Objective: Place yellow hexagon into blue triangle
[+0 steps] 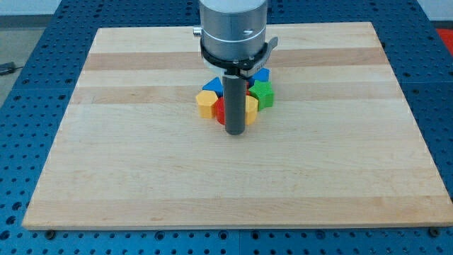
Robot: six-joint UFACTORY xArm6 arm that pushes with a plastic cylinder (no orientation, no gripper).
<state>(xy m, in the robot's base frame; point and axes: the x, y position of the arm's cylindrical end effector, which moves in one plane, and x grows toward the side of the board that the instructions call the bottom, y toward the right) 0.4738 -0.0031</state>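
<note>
Nearest the view's bottom stands my tip, set on the wooden board just below a tight cluster of blocks; being a plain rod, it has nothing to spread or pinch, and whether it touches a block cannot be told. Two yellow blocks are seen: a yellow block at the cluster's left edge, taken here for the yellow hexagon, and a second yellow block just right of the rod, its shape largely hidden. Directly above the left one, touching or nearly so, a blue triangle is seen, its apex pointing toward the view's top; another blue block peeks out at the upper right, above a green block. A red block is wedged between the yellow ones. The task is judged almost or already done, since hexagon and triangle appear pressed together. No clear long axis is shown by the hexagon, being roughly as wide as deep.
</note>
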